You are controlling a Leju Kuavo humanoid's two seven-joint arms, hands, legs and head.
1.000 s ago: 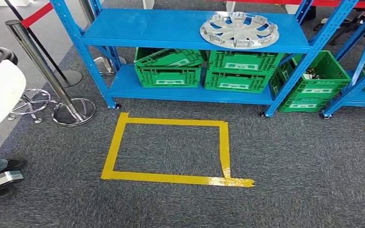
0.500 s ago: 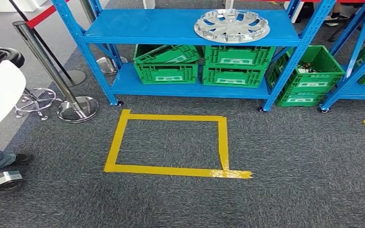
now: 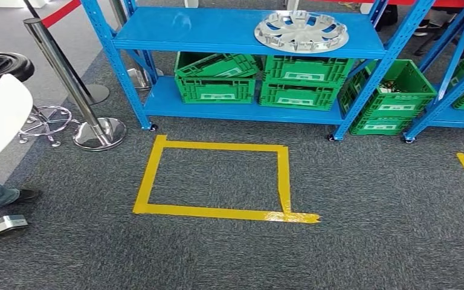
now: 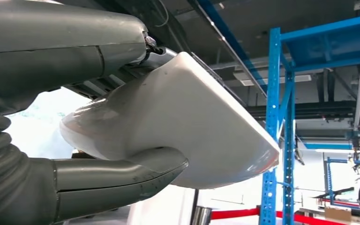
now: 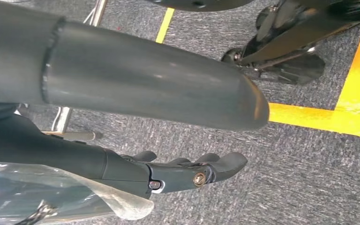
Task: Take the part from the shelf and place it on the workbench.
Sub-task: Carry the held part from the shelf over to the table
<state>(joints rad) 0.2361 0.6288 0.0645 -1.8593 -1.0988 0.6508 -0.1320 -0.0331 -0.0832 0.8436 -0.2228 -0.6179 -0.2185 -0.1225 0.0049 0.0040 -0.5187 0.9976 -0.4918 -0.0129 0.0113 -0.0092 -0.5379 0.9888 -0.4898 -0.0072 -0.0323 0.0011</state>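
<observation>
Left hand [image 4: 75,140] grips a white curved panel [image 4: 183,136] between thumb and fingers. Right hand [image 5: 168,140] hangs over the carpet, fingers spread, holding nothing. On the blue shelf [image 3: 217,30], a silver hubcap [image 3: 301,30] lies flat above green crates [image 3: 257,81].

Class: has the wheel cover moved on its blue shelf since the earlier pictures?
No. The wheel cover lies at the blue shelf's right end as before; the camera shifted.
</observation>
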